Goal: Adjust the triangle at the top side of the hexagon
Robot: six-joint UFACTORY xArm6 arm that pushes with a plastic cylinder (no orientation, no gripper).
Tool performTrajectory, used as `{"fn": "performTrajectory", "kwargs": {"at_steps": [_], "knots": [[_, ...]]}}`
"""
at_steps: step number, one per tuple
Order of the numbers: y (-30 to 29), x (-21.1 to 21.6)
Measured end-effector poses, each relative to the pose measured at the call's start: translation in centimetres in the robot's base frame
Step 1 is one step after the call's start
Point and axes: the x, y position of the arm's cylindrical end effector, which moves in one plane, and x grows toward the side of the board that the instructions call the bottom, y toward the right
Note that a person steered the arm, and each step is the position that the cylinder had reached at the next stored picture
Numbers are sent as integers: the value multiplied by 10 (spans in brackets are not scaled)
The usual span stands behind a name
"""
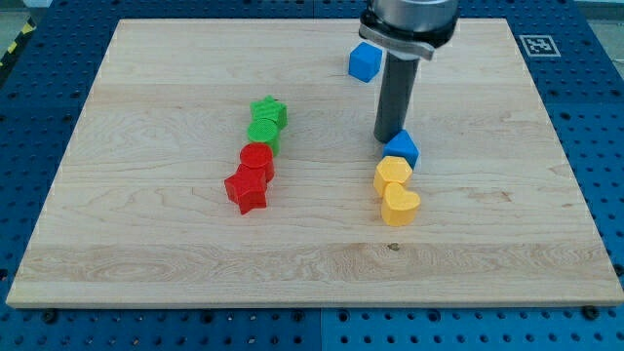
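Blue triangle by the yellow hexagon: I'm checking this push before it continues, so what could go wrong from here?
1. The blue triangle touches the yellow hexagon, so pushing it down the view would likely shove the hexagon into the yellow heart.
2. My tip sits at the triangle's upper-left edge; an off-centre push may spin it or slide it rightwards.

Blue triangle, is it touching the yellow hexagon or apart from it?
Touching. The blue triangle sits against the yellow hexagon on its top side, no board showing between; my tip is beside the triangle.
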Motion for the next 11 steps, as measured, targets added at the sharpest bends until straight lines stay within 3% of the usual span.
{"fn": "performTrajectory", "kwargs": {"at_steps": [2, 3, 4, 5, 8, 11], "knots": [[0, -10], [32, -36], [73, -34], [82, 1], [35, 11], [30, 5]]}}
